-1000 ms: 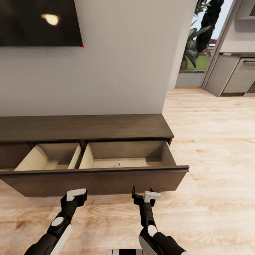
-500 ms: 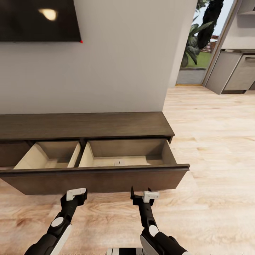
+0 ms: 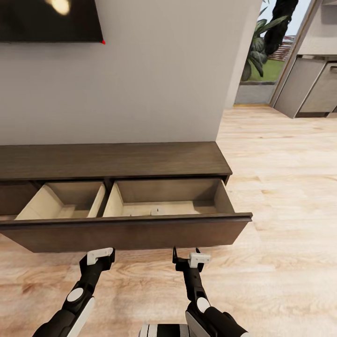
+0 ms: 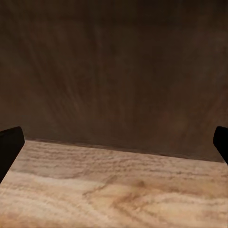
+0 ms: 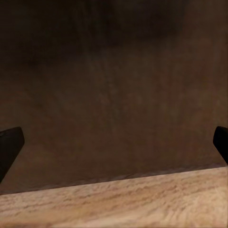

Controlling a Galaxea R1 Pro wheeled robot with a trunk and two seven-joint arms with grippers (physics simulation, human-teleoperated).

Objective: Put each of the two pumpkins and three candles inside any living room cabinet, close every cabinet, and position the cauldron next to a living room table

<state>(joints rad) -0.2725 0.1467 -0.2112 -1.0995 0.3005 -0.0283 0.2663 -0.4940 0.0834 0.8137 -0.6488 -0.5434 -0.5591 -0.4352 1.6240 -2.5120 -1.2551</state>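
Both my left gripper [image 3: 100, 257] and right gripper [image 3: 191, 257] hang released and empty just near the cabinet [image 3: 112, 161], whose wide drawer [image 3: 126, 231] stands pulled out; to shut it I'd press both squarely on the front and push evenly.

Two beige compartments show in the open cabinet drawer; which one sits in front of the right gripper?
The wider compartment, at the cabinet's end nearest the doorway. The right gripper hovers before its front panel; the narrower compartment lies ahead of the left gripper.
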